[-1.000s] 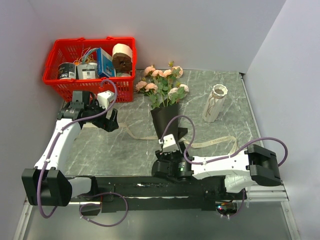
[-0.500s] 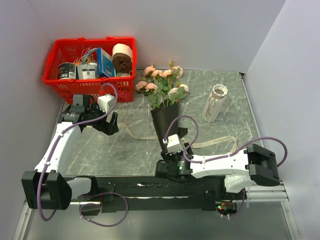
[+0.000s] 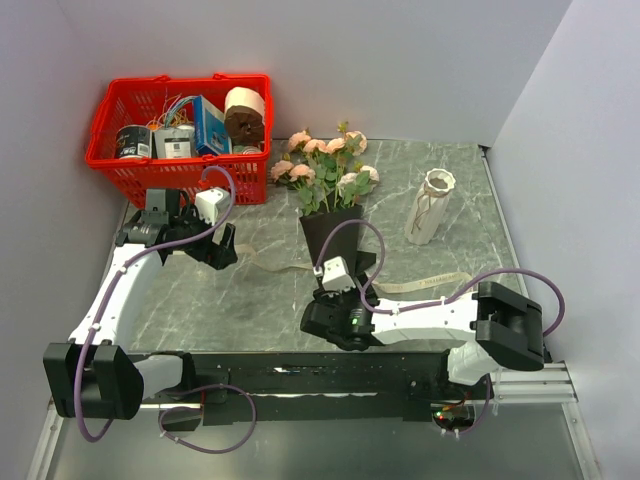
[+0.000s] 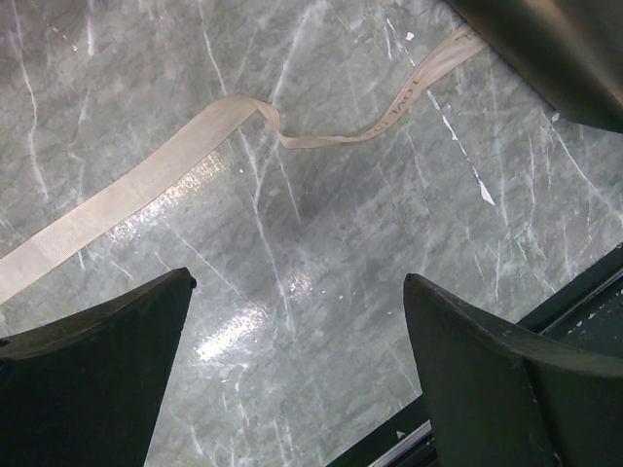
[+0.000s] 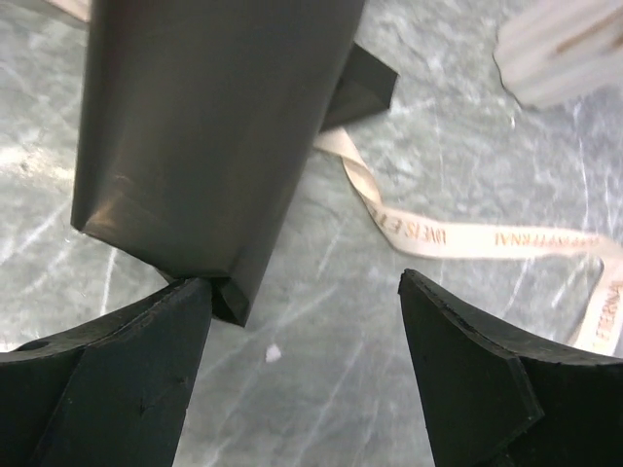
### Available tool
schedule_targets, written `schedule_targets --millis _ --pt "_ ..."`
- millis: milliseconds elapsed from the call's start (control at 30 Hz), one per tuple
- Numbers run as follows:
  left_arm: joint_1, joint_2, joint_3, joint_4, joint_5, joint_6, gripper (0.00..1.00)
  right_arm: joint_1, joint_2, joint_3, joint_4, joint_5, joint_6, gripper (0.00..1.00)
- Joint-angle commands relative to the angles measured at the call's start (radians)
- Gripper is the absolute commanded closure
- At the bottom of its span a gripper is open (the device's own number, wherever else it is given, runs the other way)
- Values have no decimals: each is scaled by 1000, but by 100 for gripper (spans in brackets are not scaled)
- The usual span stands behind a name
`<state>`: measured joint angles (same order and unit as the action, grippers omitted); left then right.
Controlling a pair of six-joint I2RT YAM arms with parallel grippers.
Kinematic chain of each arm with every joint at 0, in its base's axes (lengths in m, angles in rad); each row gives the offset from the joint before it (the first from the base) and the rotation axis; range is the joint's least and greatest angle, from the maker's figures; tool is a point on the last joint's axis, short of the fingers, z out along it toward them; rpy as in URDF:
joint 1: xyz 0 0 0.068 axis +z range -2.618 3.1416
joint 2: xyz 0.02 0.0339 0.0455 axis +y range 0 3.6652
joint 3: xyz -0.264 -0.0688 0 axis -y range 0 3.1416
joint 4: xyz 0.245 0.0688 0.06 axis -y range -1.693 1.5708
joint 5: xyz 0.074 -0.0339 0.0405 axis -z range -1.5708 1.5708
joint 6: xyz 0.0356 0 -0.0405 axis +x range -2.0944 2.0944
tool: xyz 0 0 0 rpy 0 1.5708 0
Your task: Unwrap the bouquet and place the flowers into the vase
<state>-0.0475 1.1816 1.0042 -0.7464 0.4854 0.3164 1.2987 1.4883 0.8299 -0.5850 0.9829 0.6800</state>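
While right jaws stand wide, bouquet base at their mouth, off-centre

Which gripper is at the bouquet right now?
The right gripper: its open jaws sit at the bottom tip of the paper-wrapped bouquet. The left gripper, also open, hangs over bare table and ribbon.

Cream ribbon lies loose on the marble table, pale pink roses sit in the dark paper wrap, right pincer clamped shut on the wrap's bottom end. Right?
No: the right pincer is open, jaws wide apart, the bottom corner of the dark paper wrap beside one finger, per the right wrist view. The cream ribbon lies loose; the pale pink roses sit in the wrap.
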Motion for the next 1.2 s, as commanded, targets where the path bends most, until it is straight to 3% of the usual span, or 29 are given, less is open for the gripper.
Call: schedule_targets --millis 0,233,500,833,1167 --pt "1 -5 14 15 24 15 4 11 -4 -12 191 45 -148 17" --pt "1 -13 13 7 22 21 4 63 90 26 82 57 -11 18" --pt "3 -17 13 2 25 23 4 63 50 14 102 98 -37 18" --pt "1 -33 14 -1 22 18 4 28 36 31 416 99 -385 18" --pt "1 -36 28 -14 18 27 4 -4 131 21 556 97 -470 18"
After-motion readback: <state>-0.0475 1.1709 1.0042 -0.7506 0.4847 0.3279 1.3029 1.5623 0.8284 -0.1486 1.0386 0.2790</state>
